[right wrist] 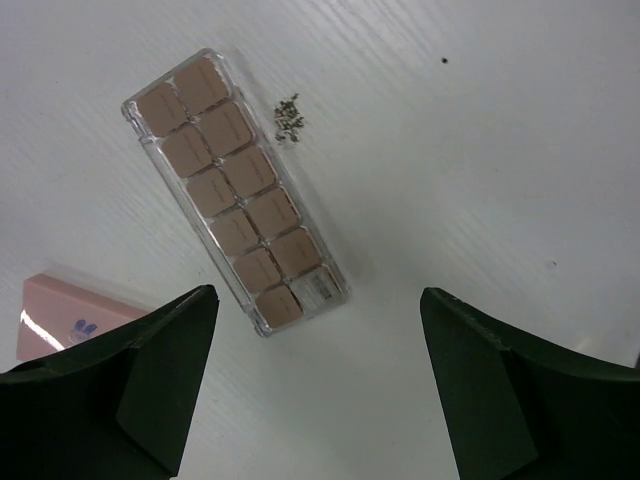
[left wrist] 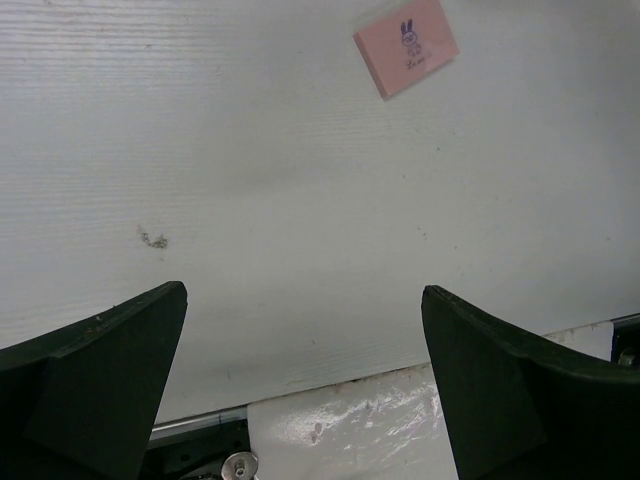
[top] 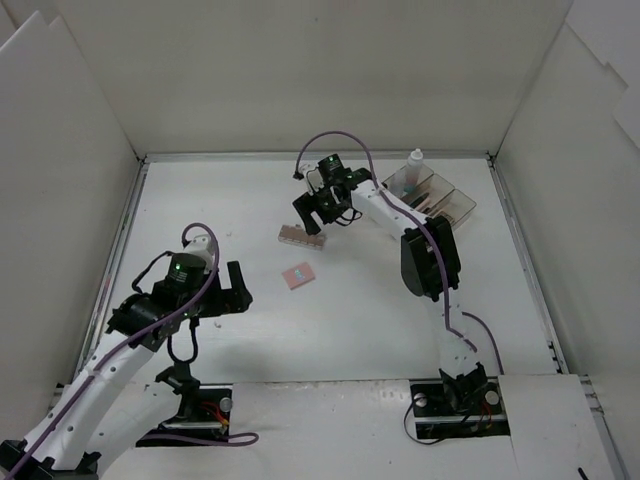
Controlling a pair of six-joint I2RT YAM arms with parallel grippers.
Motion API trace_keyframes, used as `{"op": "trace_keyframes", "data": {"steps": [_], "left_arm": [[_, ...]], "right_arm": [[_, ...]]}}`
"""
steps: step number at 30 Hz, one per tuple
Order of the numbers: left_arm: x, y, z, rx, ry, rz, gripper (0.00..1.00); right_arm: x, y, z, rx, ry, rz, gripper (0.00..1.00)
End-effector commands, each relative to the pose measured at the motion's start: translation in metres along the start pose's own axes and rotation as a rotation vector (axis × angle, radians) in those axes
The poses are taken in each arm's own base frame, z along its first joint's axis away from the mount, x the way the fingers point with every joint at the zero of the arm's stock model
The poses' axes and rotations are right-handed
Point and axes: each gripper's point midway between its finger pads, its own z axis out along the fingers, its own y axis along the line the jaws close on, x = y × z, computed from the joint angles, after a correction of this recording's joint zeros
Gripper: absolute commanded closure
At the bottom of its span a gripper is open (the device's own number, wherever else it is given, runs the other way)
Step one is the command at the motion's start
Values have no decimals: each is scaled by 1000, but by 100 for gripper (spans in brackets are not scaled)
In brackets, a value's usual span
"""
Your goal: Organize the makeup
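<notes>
The brown eyeshadow palette (top: 302,237) lies flat mid-table; in the right wrist view it (right wrist: 232,186) lies just ahead of the jaws, left of centre. The pink square compact (top: 298,275) lies nearer, also at the left edge of the right wrist view (right wrist: 60,315) and at the top of the left wrist view (left wrist: 406,46). My right gripper (top: 322,212) is open and empty, above the table just behind the palette. My left gripper (top: 236,287) is open and empty at the near left. A small clear bottle (top: 415,160) stands in the smoky tray (top: 455,205).
The tray sits at the back right by the wall. White walls enclose the table on three sides. A small cluster of dark crumbs (right wrist: 290,117) lies beside the palette. The table's near edge (left wrist: 330,385) shows under the left jaws.
</notes>
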Motion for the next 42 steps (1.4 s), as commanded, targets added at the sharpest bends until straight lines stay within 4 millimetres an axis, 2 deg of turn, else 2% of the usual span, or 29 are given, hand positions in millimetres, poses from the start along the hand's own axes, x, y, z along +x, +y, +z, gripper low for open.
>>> {"op": "trace_keyframes", "data": {"steps": [1,3,4,9,18,21,22,23,24,25,28,29,31,32,34,35,36,38,39,40,41,42], "left_arm": [[-7,4,-11,-25,-33,-25,0],[-6,7,-13,-34,-34,-36,1],[-5,6,-13,-28,-31,-40,1],[-4,7,-17,-26,-32,-47,1],[0,8,-19,-28,-28,-56,0],[0,8,-19,-27,-25,-55,1],[-1,7,-20,-24,-29,-55,0],[0,7,-19,-24,-27,-55,0],[0,8,-18,-25,-24,-55,1],[0,7,-19,-22,-29,-55,0],[-2,5,-19,-13,-36,-51,1],[-2,6,-18,-13,-35,-49,0],[-5,4,-17,-5,-42,-40,1],[-6,3,-16,-5,-42,-37,1],[-10,1,-15,1,-51,-24,1],[-12,0,-14,-1,-48,-17,1],[-16,-3,-14,8,-57,-13,0],[-19,-4,-11,8,-55,7,0],[-21,-6,-10,15,-55,13,1],[-25,-9,-9,25,-64,25,1],[-26,-10,-6,25,-58,32,0],[-29,-12,-4,34,-62,38,1]], "right_arm": [[-24,16,-7,-43,-41,-109,20],[-24,22,1,-29,-28,-136,20],[-16,24,11,-31,-1,-140,20],[-5,28,36,-13,53,-151,20],[20,33,61,40,144,-218,22],[25,36,62,73,165,-255,31],[28,37,62,79,175,-262,41],[29,36,61,90,180,-266,47],[25,38,57,92,171,-269,56],[25,36,55,104,172,-266,73],[12,35,40,122,137,-248,97],[8,33,34,127,123,-232,100],[-11,29,17,137,66,-163,100],[-23,23,0,135,24,-117,100],[-33,16,-18,141,-20,-30,100],[-37,4,-31,158,-42,11,100],[-43,1,-49,172,-78,62,100],[-44,-11,-71,199,-109,126,100],[-45,-15,-90,215,-139,164,100],[-42,-24,-101,238,-154,229,100],[-47,-32,-126,275,-203,286,100],[-33,-39,-131,296,-188,331,100]]}}
